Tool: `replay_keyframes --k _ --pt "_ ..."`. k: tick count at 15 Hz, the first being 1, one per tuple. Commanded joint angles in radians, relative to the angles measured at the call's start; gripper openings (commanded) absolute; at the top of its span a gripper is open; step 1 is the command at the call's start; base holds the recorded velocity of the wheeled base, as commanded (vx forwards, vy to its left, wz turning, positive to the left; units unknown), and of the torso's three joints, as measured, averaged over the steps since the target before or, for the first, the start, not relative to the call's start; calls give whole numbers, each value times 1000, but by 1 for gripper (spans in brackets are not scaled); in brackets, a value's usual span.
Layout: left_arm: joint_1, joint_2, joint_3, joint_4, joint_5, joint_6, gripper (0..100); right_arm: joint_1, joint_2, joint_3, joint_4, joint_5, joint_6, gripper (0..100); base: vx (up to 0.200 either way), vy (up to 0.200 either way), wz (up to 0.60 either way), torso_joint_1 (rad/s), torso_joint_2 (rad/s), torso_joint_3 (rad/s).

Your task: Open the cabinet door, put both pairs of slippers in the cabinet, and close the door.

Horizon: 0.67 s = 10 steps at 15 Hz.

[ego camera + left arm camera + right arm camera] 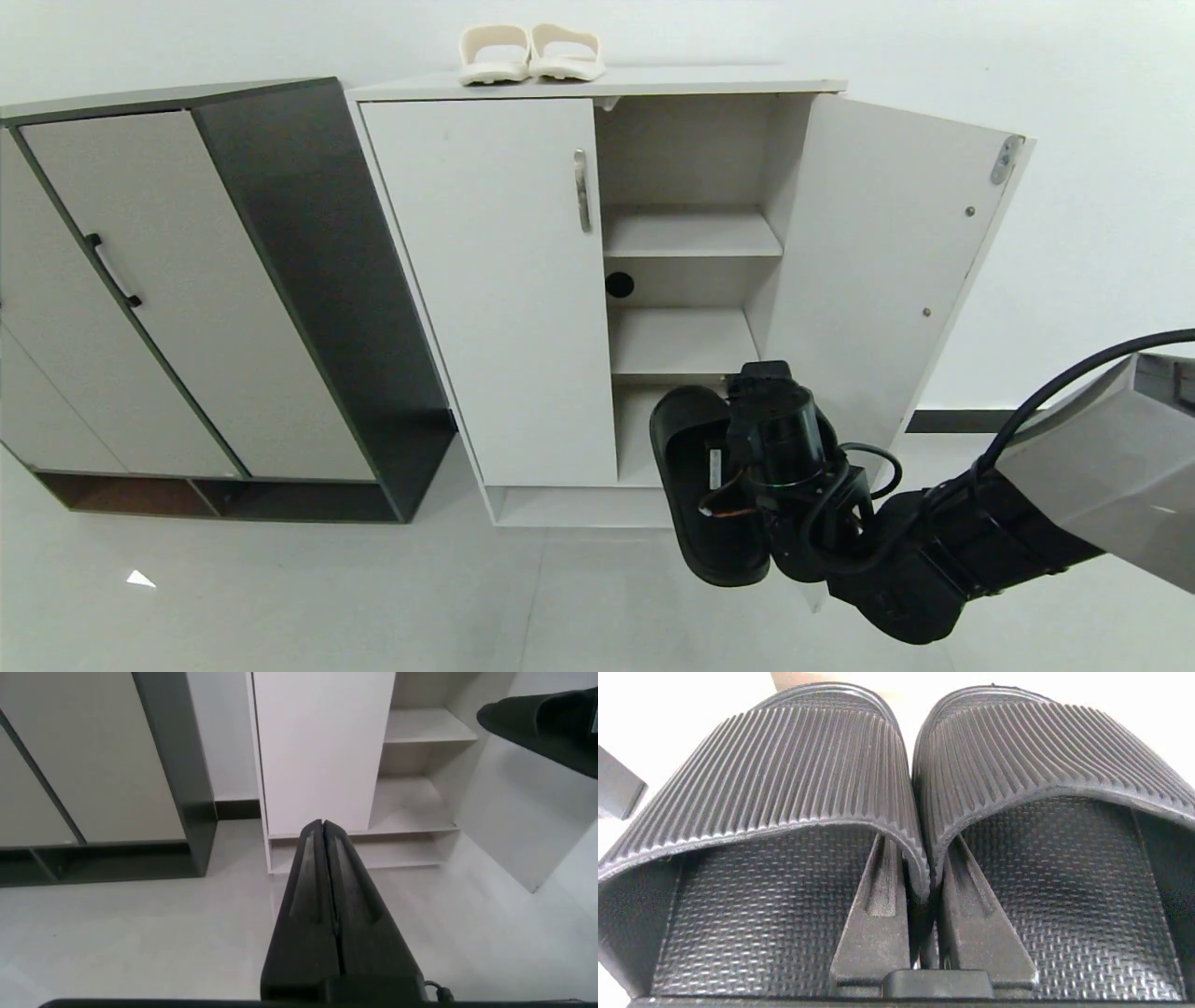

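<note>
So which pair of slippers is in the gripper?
The black pair, pinched by the right gripper; the cream pair sits atop the cabinet.

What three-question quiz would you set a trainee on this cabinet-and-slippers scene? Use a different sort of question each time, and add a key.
1. True or false: the right door of the white cabinet stands open.
2. Where do the cream slippers lie? A) on top of the cabinet; B) on the middle shelf; C) on the floor.
3. Fill in: the right gripper is shut on the ____.

Key: 1 true; 2 A; 3 black slippers.
</note>
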Motion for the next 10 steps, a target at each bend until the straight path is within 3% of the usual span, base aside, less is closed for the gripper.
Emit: replay_keyframes --k 1,5,10 --pt "0 2 0 -1 1 0 0 -6 5 0 0 0 2 0 0 0 0 -2 7 -183" --pt "0 2 0 -1 -1 0 0 -4 26 -7 -14 0 2 0 0 0 0 4 2 -196" --pt "-1 2 0 -1 -1 0 0 -9 94 -14 -167 -18 -65 0 0 0 0 6 0 -197"
